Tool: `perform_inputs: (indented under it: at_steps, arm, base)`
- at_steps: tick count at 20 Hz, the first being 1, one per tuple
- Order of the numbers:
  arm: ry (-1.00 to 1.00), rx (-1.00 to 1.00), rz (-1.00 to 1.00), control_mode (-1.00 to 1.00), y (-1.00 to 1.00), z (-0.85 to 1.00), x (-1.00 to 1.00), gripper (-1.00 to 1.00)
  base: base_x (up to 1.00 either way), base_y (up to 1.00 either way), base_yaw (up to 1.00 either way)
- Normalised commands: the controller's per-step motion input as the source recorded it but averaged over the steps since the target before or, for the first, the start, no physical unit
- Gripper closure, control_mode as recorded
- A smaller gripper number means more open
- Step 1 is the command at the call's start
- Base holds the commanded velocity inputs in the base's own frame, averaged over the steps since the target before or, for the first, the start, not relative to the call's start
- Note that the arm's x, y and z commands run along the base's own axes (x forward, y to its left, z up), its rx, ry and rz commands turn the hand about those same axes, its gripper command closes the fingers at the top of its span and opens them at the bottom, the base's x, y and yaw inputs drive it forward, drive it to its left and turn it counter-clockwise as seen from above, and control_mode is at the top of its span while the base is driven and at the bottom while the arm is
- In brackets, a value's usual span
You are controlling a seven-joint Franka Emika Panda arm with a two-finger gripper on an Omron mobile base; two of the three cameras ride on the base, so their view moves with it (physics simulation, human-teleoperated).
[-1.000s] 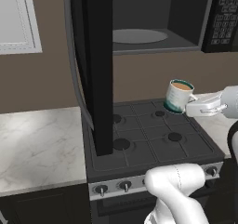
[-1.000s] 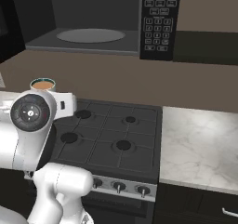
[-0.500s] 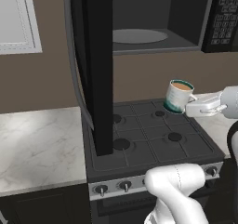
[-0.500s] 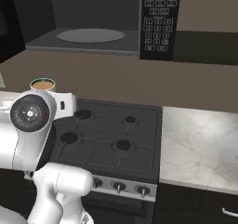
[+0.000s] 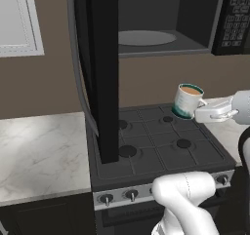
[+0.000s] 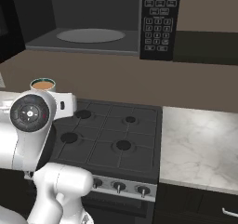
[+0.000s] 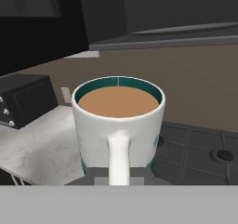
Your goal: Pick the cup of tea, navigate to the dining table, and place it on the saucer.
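The cup of tea [image 5: 187, 101] is a white mug with a teal band at its base and brown liquid inside. It hangs upright in front of the stove. My gripper [image 5: 198, 112] is shut on its handle and reaches in from the right. In the right base view the cup of tea [image 6: 42, 84] peeks out from behind my arm's round joint. In the hand view the cup of tea [image 7: 118, 118] sits close, with its handle facing the camera between my gripper's [image 7: 119, 177] fingers. The dining table and the saucer are out of view.
A black gas stove [image 5: 156, 144] lies behind the cup. Above it is an open microwave, whose dark door [image 5: 100, 73] swings out over the stove's left side. Marble counters flank the stove [image 5: 39, 151] [image 6: 200, 144]. A black appliance [image 7: 23, 100] stands on the counter.
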Motion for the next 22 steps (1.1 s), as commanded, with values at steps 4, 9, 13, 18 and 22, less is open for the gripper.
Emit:
perform_inputs:
  at_steps: [4, 9, 13, 18, 22]
  arm:
    - [0.0, 0.0, 0.0, 1.0, 0.0, 0.0, 0.0, 1.0]
    - [0.0, 0.0, 0.0, 1.0, 0.0, 0.0, 0.0, 1.0]
    - [0.0, 0.0, 0.0, 1.0, 0.0, 0.0, 0.0, 1.0]
    - [0.0, 0.0, 0.0, 1.0, 0.0, 0.0, 0.0, 1.0]
    - [0.0, 0.0, 0.0, 1.0, 0.0, 0.0, 0.0, 1.0]
  base:
    - [0.0, 0.0, 0.0]
    - [-0.07, 0.0, 0.0]
    - [-0.9, -0.18, -0.11]
    - [-0.94, -0.08, -0.09]
    - [-0.39, -0.05, -0.14]
